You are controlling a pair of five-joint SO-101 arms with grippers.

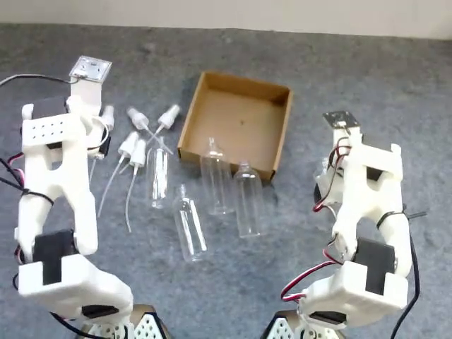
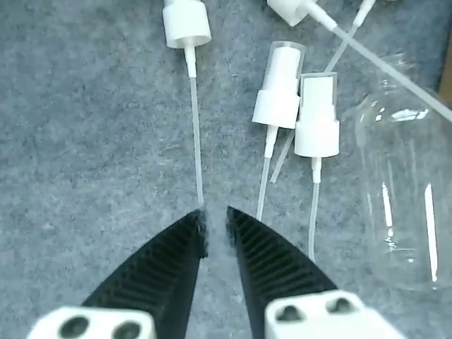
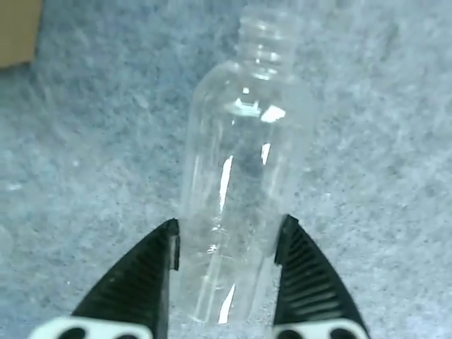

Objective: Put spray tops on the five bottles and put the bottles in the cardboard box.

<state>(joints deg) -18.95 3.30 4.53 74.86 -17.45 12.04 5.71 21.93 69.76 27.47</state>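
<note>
Bottle (image 3: 244,155) clamped in right pincer (image 3: 229,224); spray top (image 2: 187,25) tube at left pincer (image 2: 215,212)

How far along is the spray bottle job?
Done: nothing; clear plastic bottles lie uncapped outside the brown cardboard box. In hand: left tool at the tube of a white plastic spray top; right tool around one bottle. Left: all capping and boxing.
</note>
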